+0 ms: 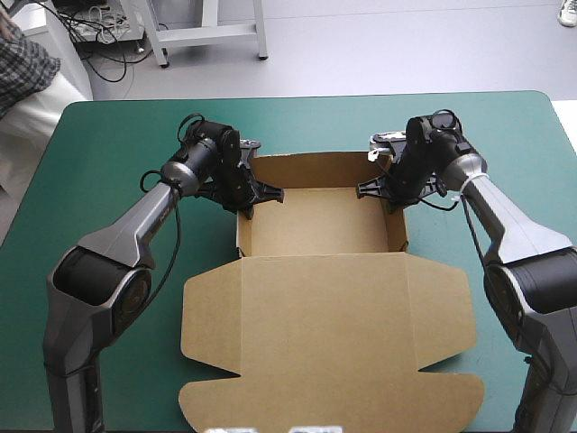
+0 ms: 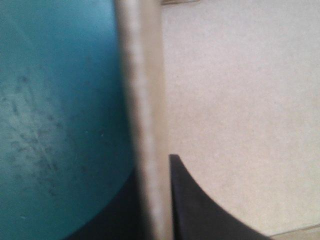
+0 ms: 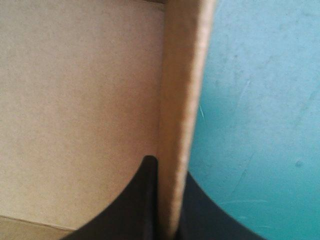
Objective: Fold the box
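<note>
Brown box [image 1: 315,230] — matte tray, lid flat; left pincer [image 1: 251,200], right pincer [image 1: 389,194] nip walls.

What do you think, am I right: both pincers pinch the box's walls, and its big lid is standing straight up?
Not quite. The left pincer and right pincer do pinch walls of the box, but the lid lies flat on the table, as the high view shows.

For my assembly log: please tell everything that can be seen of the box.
The box is a cut sheet of brown board, now an open tray with walls raised, standing at the middle of the teal-green table. Its lid, with side flaps, lies flat toward the near edge. The left gripper is shut on its left wall, the right gripper on its right wall.
</note>
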You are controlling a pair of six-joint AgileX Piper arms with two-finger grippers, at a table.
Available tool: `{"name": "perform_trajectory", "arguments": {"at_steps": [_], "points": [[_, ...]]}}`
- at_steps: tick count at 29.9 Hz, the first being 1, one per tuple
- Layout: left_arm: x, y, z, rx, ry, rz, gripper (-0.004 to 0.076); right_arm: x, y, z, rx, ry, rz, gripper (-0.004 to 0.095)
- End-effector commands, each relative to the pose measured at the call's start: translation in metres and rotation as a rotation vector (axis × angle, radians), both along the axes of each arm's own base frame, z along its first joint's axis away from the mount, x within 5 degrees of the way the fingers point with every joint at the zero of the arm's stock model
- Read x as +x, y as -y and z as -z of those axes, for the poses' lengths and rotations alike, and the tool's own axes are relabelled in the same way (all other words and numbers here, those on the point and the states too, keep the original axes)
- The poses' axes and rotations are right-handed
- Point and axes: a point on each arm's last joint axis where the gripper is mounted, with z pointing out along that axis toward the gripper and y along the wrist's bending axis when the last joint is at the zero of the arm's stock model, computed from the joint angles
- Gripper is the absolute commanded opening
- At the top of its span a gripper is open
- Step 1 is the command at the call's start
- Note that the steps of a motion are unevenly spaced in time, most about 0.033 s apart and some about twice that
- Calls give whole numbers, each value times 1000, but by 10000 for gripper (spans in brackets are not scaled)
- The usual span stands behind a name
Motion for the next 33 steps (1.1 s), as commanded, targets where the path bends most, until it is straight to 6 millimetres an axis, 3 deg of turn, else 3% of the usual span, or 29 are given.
{"name": "perform_trajectory", "arguments": {"at_steps": [1, 4, 9, 12, 19, 28, 31, 33], "points": [[-9, 9, -24, -62, 51, 71, 32, -5, -3, -16, 14, 33, -55, 22], [-10, 7, -33, -64, 54, 74, 158, -6, -2, -16, 10, 19, -57, 189], [-10, 5, -54, -76, 106, 73, 420, -7, -2, -24, 4, 22, -74, 622], [-11, 4, -67, -95, 137, 59, 454, -7, -2, -38, 18, 62, -60, 787], [-23, -5, -94, -87, 210, 53, 454, -19, 2, -75, 39, 160, -60, 810], [-47, -27, -143, -44, 365, 43, 449, -44, 12, -116, 46, 270, -43, 810], [-60, -34, -162, -58, 415, 39, 386, -54, 15, -130, 61, 305, -36, 806], [-71, -39, -177, -65, 458, 81, 290, -61, 17, -139, 67, 330, -36, 806]]}}
